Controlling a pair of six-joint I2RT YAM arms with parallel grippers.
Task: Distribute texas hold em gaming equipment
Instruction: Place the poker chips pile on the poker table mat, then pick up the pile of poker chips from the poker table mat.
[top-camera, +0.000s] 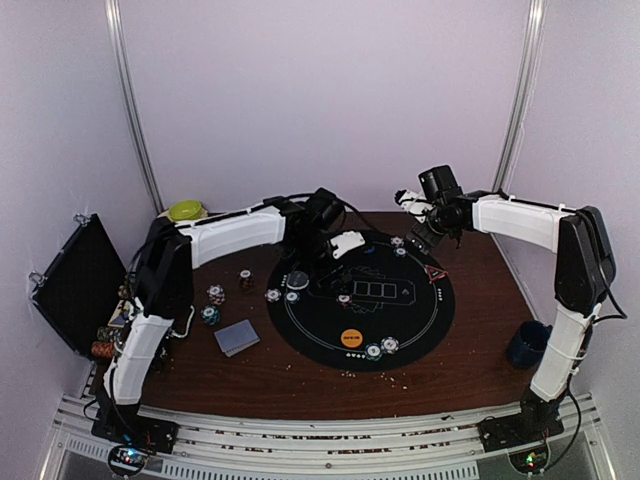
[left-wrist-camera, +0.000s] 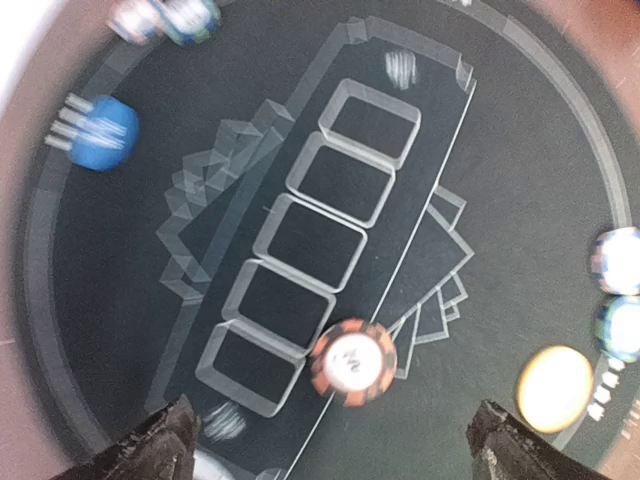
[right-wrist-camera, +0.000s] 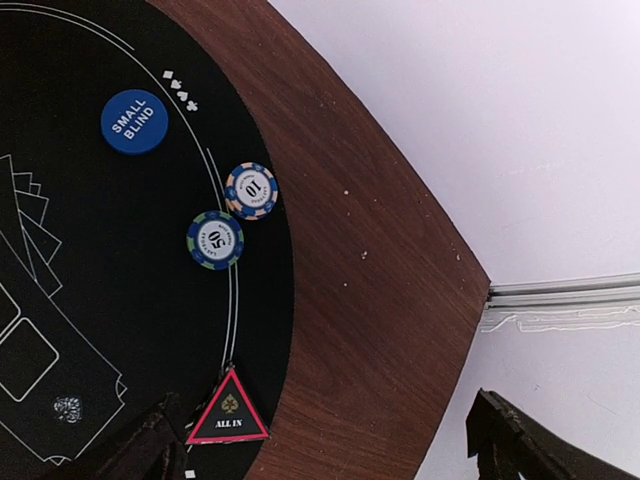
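While both arms reach over the round black mat (top-camera: 310, 330), the left end effector (left-wrist-camera: 330, 452) has its fingers spread wide and holds nothing. A red striped chip (left-wrist-camera: 352, 362) lies flat on the mat just ahead of it, between the two fingers and touching neither. An orange disc (left-wrist-camera: 555, 388) sits near one finger. The right end effector (right-wrist-camera: 330, 445) is spread and empty too. A triangular ALL IN marker (right-wrist-camera: 228, 412) lies just beside one finger, with a 50 chip (right-wrist-camera: 215, 240), a 10 chip (right-wrist-camera: 251, 190) and the blue SMALL BLIND disc (right-wrist-camera: 135, 122) farther ahead.
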